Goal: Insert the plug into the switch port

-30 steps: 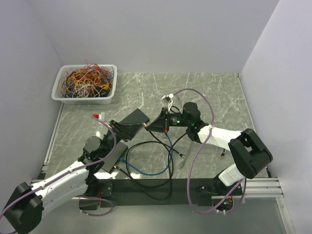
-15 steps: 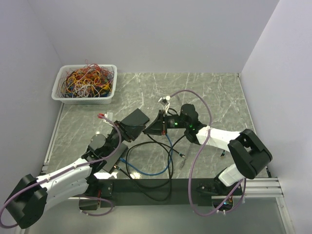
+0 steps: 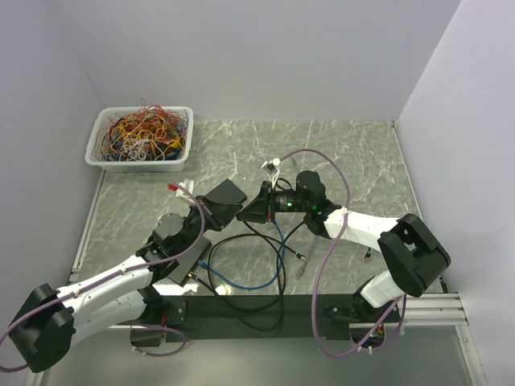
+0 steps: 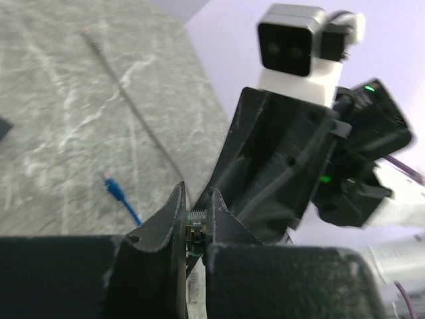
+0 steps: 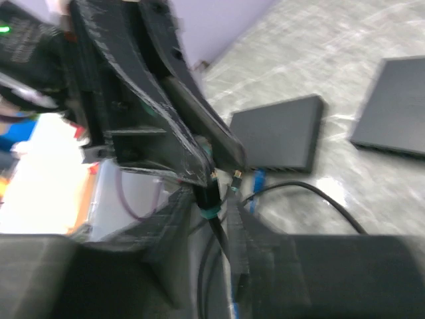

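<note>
Plug [image 5: 208,199] is a black cable end with a teal band, pinched in the jaws of the left gripper over the bench [image 3: 346,153]. It lies along them, tip toward the gripper's palm.

Grey marbled table [image 3: 354,161] bore a white bin [image 3: 141,163] of wires well beyond the left gripper [image 3: 208,211], with a blue cable [image 3: 237,285] nearer.

Left arm: my white and black left arm [image 3: 113,285] reaches forward and to the right.
Left gripper: the black two-finger left gripper [image 3: 208,214] has its fingers [image 4: 166,222] pinched close.
Right arm: my white and black right arm [image 3: 366,227] stretches out to the left.
Right gripper: the black two-finger right gripper [image 3: 256,211] is slightly open and opening, its tip just beside the left one.
</note>
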Controlling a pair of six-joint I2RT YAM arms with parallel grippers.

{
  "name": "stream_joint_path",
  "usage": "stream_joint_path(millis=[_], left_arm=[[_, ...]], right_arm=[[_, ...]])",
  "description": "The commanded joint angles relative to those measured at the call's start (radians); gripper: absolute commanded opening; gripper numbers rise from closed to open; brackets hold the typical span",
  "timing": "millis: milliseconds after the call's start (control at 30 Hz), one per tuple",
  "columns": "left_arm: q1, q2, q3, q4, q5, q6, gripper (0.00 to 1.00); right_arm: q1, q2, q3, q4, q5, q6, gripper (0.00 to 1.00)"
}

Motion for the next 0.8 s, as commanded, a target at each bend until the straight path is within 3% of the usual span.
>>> stream_joint_path(millis=[0, 67, 167, 467, 767], left_arm=[[-0.016, -0.009, 0.118, -0.208, -0.103, -0.02, 0.0], [-0.016, 0.008, 0.19, -0.415, -0.189, -0.063, 0.01], [-0.016, 0.058, 0.279, -0.629, -0.276, -0.178, 0.01], [-0.016, 0.154, 0.333, -0.596, -0.201, -0.238, 0.0], [-0.018, 0.132, 0.326, -0.6, -0.213, -0.24, 0.0]], right_arm=[[0.013, -0.063, 0.071, -0.166, 0.095, -0.089, 0.38], [0.024, -0.075, 0.104, -0.263, 0.161, -0.187, 0.45], [0.045, -0.093, 0.129, -0.391, 0.261, -0.272, 0.47], [0.117, -0.086, 0.166, -0.478, 0.379, -0.329, 0.46], [0.136, -0.046, 0.177, -0.472, 0.381, -0.329, 0.41]])
